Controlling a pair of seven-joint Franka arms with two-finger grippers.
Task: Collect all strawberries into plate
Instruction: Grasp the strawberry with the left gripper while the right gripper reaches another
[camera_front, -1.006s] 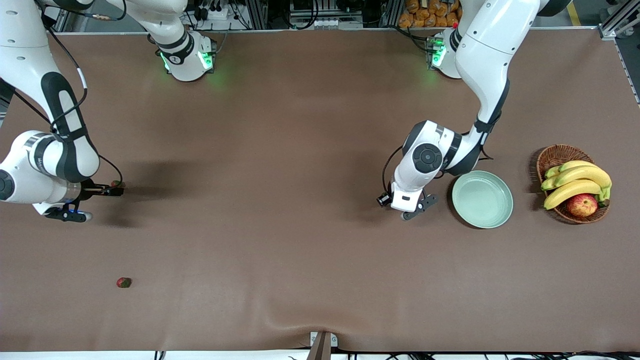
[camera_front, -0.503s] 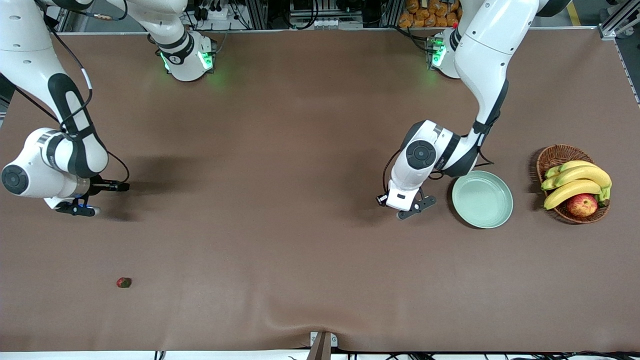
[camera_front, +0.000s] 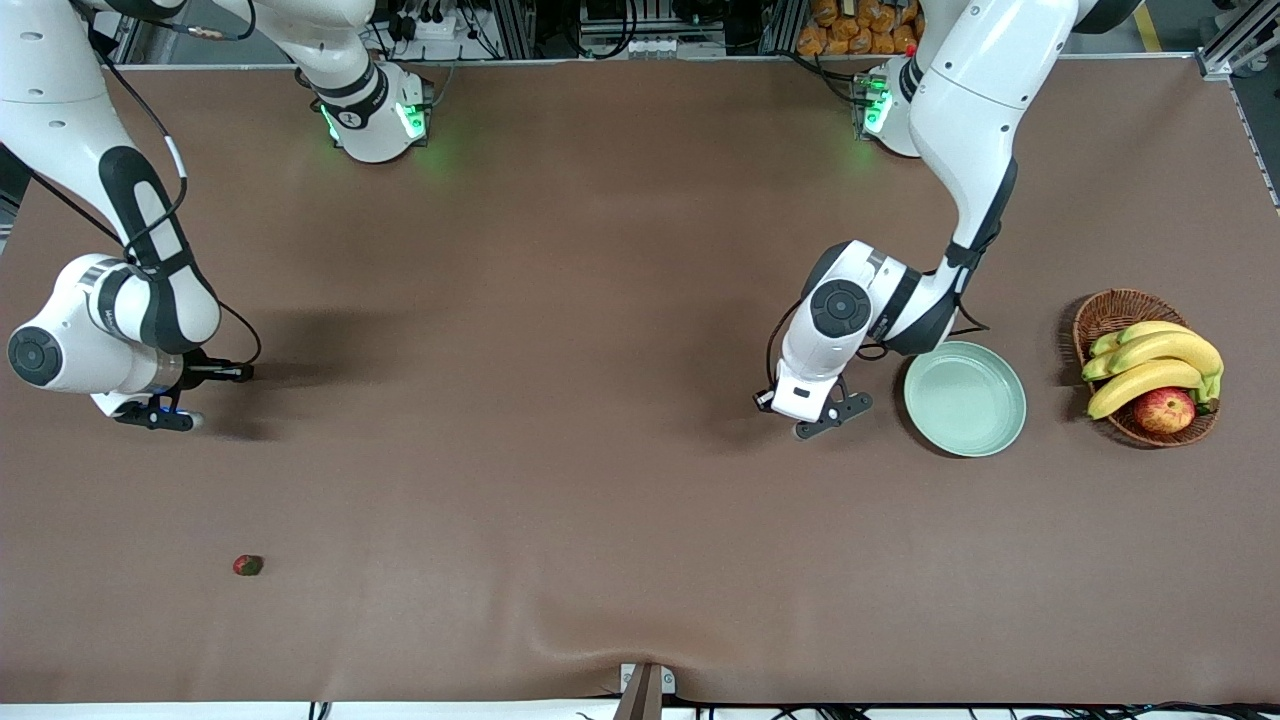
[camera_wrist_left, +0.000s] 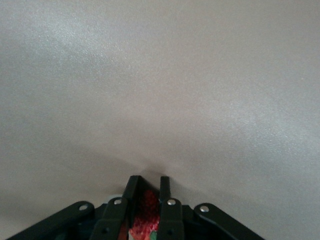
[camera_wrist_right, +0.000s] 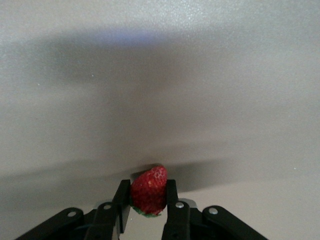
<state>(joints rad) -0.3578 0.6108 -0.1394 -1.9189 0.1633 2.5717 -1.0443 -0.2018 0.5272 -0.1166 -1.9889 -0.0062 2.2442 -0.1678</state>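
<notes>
In the right wrist view a red strawberry with a green cap sits clamped between the pads of my right gripper, low over the table at the right arm's end. My left gripper is shut on a second strawberry, which shows red between its fingers. Its hand points down at the table close beside the pale green plate, which holds nothing. A third strawberry lies loose on the table, nearer to the front camera than the right gripper.
A brown wicker basket with bananas and an apple stands past the plate toward the left arm's end. The brown cloth has a wrinkle near its front edge.
Both grippers have closed on their strawberries. The right hand has shifted slightly and its berry is now hidden between the fingers in the front view. The loose strawberry has not moved.
</notes>
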